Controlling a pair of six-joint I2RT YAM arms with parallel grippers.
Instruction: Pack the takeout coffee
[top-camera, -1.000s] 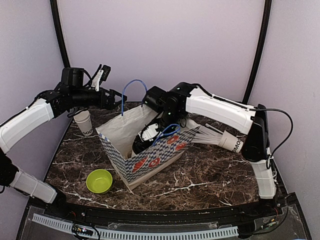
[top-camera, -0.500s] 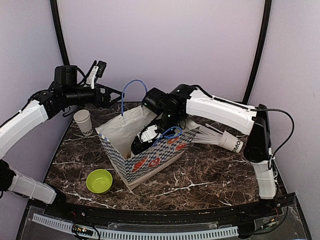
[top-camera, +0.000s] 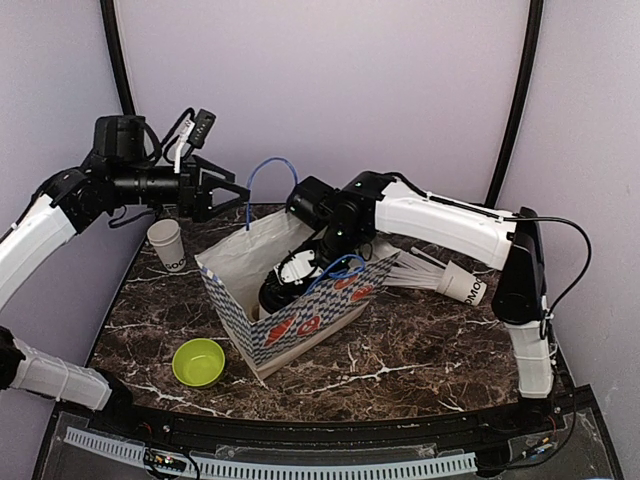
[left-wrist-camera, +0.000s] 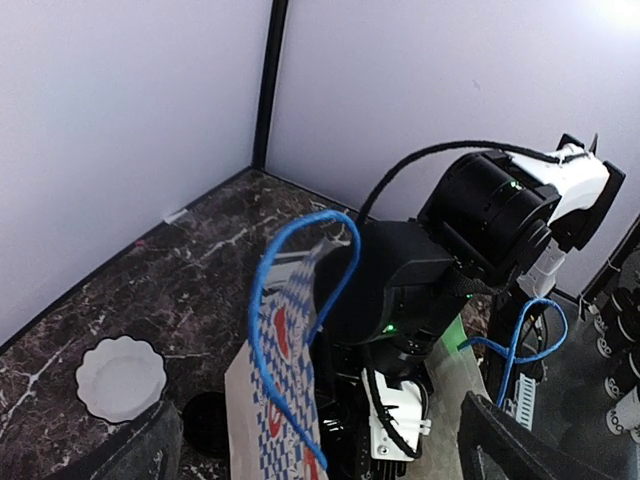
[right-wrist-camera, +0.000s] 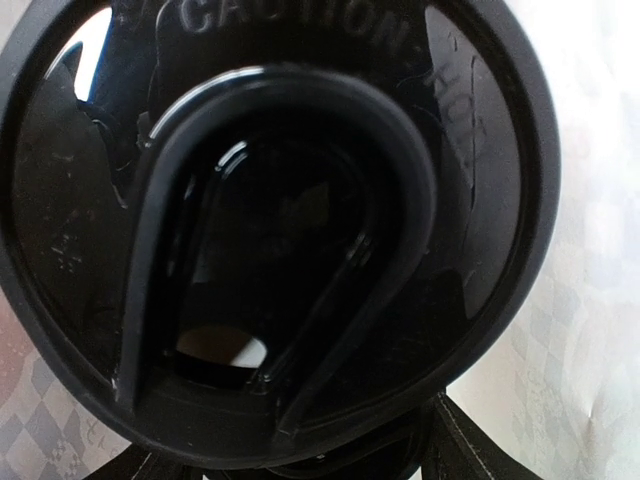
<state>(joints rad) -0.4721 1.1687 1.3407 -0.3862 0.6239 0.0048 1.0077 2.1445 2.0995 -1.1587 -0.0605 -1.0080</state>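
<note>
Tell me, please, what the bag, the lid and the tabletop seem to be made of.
Bag: paper, matte, with printed blue check; it holds sharp folds and creases.
Lid: black plastic, glossy; it shows moulded CAUTION HOT lettering and bright reflections.
Tabletop: dark brown stone, probably marble, smooth-looking, with white veins; a printed laminate cannot be excluded.

Takeout coffee lid embossed "CAUTION HOT" (letters partly cropped), straw cup lettered "OMO"
</note>
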